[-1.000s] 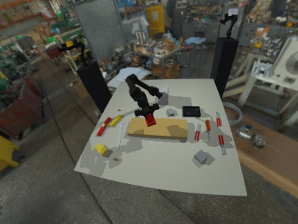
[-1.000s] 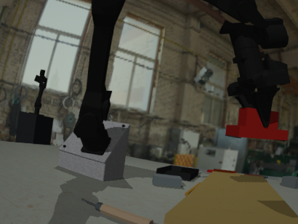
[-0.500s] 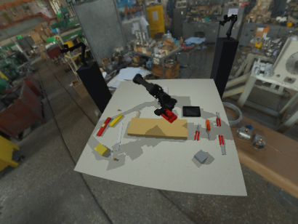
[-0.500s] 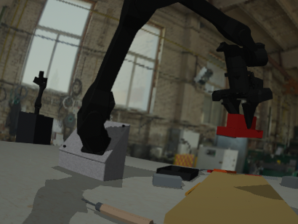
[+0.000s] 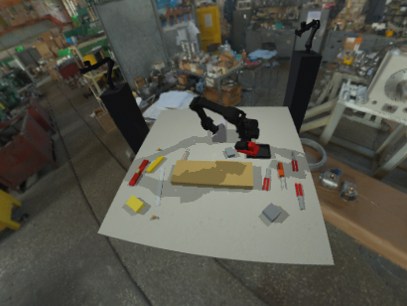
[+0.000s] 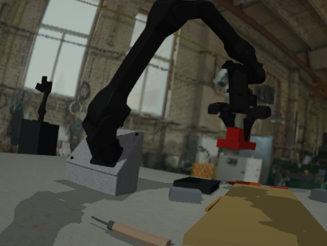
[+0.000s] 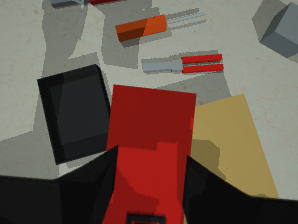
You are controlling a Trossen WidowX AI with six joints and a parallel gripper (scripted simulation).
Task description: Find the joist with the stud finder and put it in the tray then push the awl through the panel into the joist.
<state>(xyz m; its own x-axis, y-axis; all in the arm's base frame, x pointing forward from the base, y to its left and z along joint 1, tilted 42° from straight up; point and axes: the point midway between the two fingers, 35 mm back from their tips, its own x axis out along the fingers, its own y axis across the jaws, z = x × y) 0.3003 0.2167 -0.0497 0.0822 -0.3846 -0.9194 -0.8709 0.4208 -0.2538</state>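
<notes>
The red stud finder is between the fingers of my gripper, which is shut on it. It is held upright, well above the table. In the wrist view it overlaps the right edge of the black tray and the near end of the tan floor panel. The tray holds nothing that I can see. The awl, with a wooden handle, lies on the table behind the panel's left part. The joist is hidden.
A grey block lies just left of the tray, behind the panel. Right of the panel are pliers, an orange screwdriver and another grey block. A ruler and yellow block lie left.
</notes>
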